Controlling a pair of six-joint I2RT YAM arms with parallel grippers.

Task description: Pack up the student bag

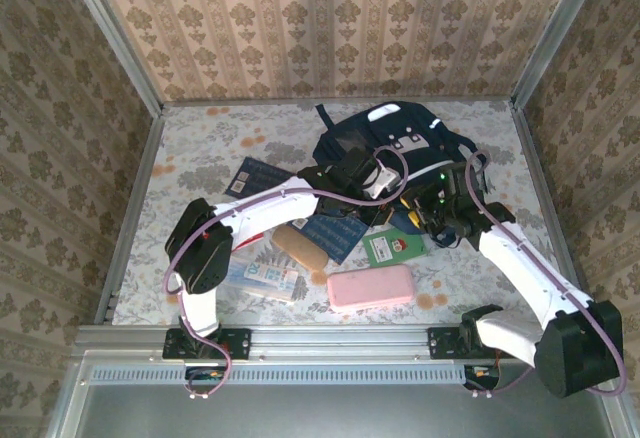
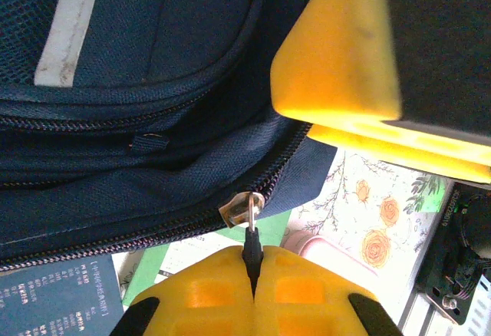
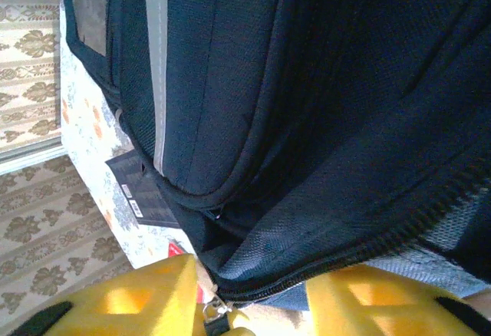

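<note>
The student bag (image 1: 392, 141), navy blue with pale stripes, lies at the back centre of the table. My left gripper (image 1: 375, 184) is at its near edge. In the left wrist view that gripper (image 2: 253, 265) is shut on the black pull tab of the bag's zipper, just below the metal slider (image 2: 244, 207). My right gripper (image 1: 432, 210) is close by on the right. Its yellow fingers (image 3: 146, 298) stand apart, with the bag's zippered edge (image 3: 330, 263) and the same slider (image 3: 215, 308) between them. The same bag (image 3: 307, 83) takes up most of the right wrist view.
Loose items lie in front of the bag: a pink pencil case (image 1: 370, 286), a green booklet (image 1: 393, 248), a dark blue booklet (image 1: 335, 234), a tan case (image 1: 300, 246), a blue-and-white packet (image 1: 262, 278) and a dark booklet (image 1: 250, 173). Patterned walls close in three sides of the table.
</note>
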